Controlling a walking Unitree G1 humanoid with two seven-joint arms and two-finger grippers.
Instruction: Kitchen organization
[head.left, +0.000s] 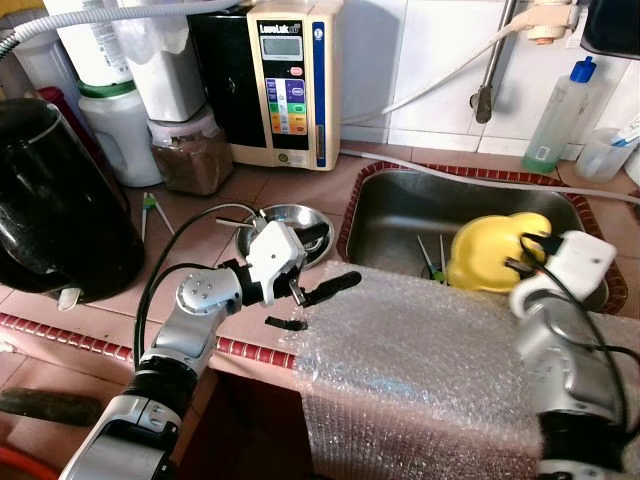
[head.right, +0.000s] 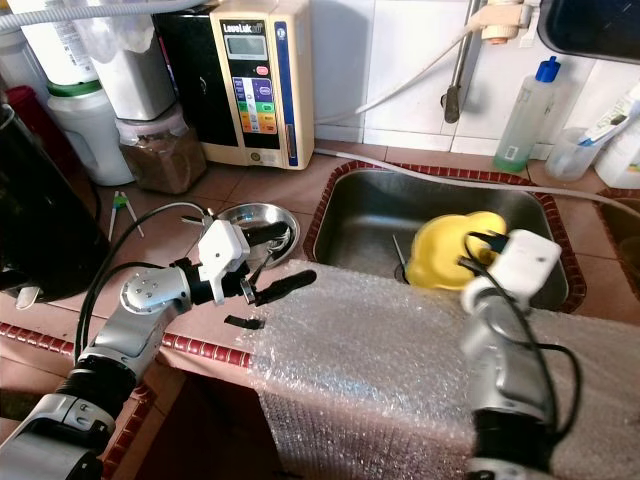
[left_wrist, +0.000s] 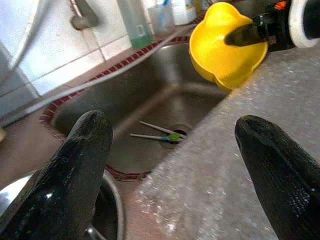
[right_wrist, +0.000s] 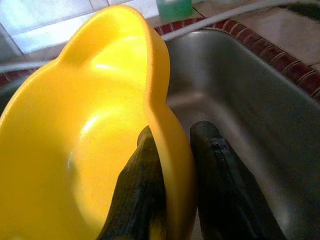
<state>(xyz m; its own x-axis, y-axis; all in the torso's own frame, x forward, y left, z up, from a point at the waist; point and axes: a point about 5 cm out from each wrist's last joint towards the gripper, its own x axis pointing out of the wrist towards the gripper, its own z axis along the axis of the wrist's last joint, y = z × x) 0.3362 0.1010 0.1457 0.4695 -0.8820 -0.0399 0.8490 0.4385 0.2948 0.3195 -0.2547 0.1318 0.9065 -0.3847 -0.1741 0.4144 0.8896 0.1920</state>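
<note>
A yellow plastic bowl (head.left: 485, 258) is held tilted over the steel sink (head.left: 400, 200). My right gripper (right_wrist: 175, 132) is shut on its rim, one finger inside and one outside. My left gripper (head.left: 320, 300) hovers open above the left edge of a sheet of bubble wrap (head.left: 420, 350) that drapes over the counter's front. Nothing is between its fingers (left_wrist: 85, 150). A small steel bowl (head.left: 290, 222) sits on the counter just behind it. Two thin sticks with a green tip (left_wrist: 157, 132) lie at the sink drain.
A black kettle (head.left: 50, 200) stands at the left. A water ioniser (head.left: 290, 80), white jugs and a jar of brown powder (head.left: 190, 155) line the back wall. A soap bottle (head.left: 560, 115) stands behind the sink. A hose (head.left: 470, 165) runs along the sink's rear edge.
</note>
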